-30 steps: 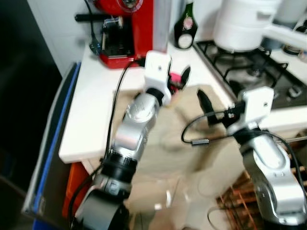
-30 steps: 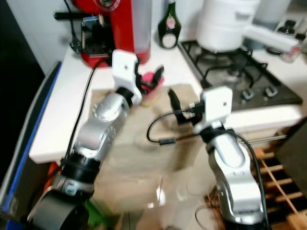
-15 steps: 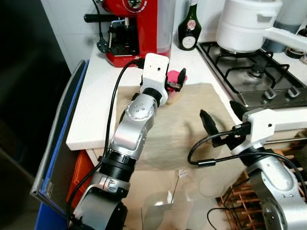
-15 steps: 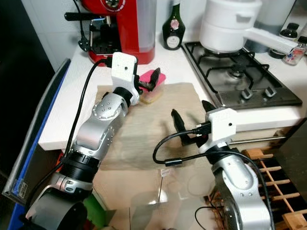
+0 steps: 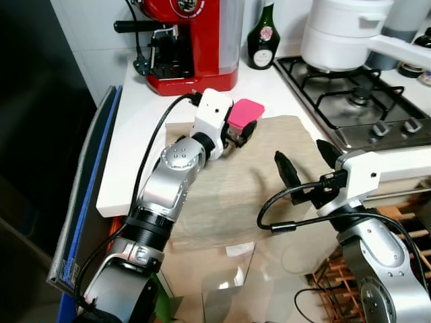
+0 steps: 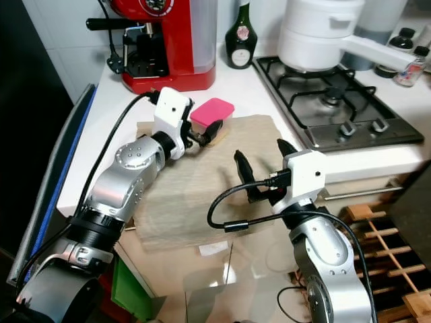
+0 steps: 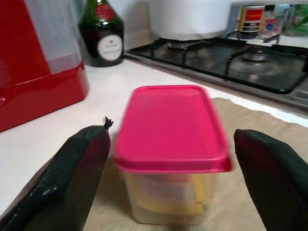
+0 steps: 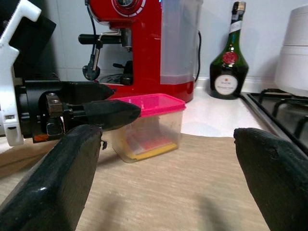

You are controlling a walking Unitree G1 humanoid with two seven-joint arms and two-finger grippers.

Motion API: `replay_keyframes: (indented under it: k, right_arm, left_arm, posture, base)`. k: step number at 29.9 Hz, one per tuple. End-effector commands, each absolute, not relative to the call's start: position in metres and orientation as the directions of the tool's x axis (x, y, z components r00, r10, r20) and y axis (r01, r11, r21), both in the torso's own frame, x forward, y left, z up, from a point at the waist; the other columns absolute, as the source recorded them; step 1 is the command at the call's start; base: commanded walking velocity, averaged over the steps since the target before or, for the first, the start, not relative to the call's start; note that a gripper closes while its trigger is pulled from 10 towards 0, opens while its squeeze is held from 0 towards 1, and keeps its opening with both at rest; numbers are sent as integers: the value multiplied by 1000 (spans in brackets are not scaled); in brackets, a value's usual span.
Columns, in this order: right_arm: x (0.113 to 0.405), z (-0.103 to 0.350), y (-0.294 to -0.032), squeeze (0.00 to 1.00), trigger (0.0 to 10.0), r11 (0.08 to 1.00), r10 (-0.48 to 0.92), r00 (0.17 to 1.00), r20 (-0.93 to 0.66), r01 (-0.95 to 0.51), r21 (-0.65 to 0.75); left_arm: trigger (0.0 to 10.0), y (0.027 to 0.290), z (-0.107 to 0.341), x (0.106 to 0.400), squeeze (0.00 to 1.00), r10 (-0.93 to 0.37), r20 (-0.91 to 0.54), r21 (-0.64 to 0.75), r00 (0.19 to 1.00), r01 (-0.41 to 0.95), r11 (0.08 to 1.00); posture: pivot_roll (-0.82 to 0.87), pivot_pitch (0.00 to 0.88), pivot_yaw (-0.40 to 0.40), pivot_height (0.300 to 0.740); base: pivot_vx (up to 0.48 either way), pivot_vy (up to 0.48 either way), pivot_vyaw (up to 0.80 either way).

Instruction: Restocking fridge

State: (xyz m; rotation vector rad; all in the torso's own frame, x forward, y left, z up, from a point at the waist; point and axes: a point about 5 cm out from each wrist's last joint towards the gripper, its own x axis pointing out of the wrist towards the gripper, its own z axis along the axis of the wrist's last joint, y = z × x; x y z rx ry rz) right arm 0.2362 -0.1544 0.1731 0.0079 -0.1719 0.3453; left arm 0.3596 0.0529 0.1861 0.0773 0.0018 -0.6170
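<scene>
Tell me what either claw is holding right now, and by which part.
Nothing is held. The left claw is open just short of the pink-lidded container; the right claw is open and empty.

the tub [image 7: 172, 159] has a pink lid over clear walls (something yellow shows inside). the cloth [image 5: 249, 188] is plain beige, the counter [image 5: 145, 128] white, the coffee machine [image 5: 192, 33] red, the bottle [image 5: 261, 40] dark green, the pot [image 5: 340, 30] white.
</scene>
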Motion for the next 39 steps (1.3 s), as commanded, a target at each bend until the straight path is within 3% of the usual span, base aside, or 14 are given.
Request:
replay_keyframes:
  k: [1, 10, 24, 25, 26, 27, 39]
  right_arm:
    - [236, 176, -151, 0, 10000, 940, 339, 922, 188, -340, -32]
    - [231, 178, -152, 0, 10000, 946, 324, 926, 191, -323, -42]
    - [224, 180, -157, 0, 10000, 955, 296, 938, 179, -290, -58]
    - [223, 180, -158, 0, 10000, 956, 294, 939, 177, -288, -59]
    - [222, 180, -158, 0, 10000, 956, 292, 940, 176, -286, -60]
    - [222, 180, -159, 0, 10000, 957, 290, 941, 175, -283, -61]
    - [219, 180, -160, 0, 10000, 962, 271, 947, 170, -265, -62]
  left_arm:
    - [10000, 60, 191, 368, 1000, -551, -13, 43, 834, 551, 833]
    - [10000, 62, 190, 377, 1000, -543, -8, 0, 839, 543, 839]
    - [10000, 47, 177, 376, 1000, -659, -28, -88, 752, 655, 751]
    - [10000, 48, 177, 376, 682, -663, -29, -90, 748, 659, 747]
    - [10000, 48, 176, 376, 682, -665, -30, -90, 746, 661, 745]
    - [10000, 48, 176, 377, 0, -668, -29, -91, 744, 663, 743]
    - [10000, 41, 164, 374, 0, -681, -42, -79, 731, 677, 731]
  posture:
    - [-141, 0, 73, 740]
    - [-176, 0, 81, 740]
    - [-223, 0, 92, 740]
    - [-227, 0, 95, 740]
    - [-229, 0, 96, 740]
    - [-234, 0, 98, 740]
    - [-242, 0, 104, 740]
  base:
    - [0, 0, 0]
    - [0, 0, 0]
    - [0, 0, 0]
    - [0, 0, 0]
    - [0, 0, 0]
    - [0, 0, 0]
    - [0, 0, 0]
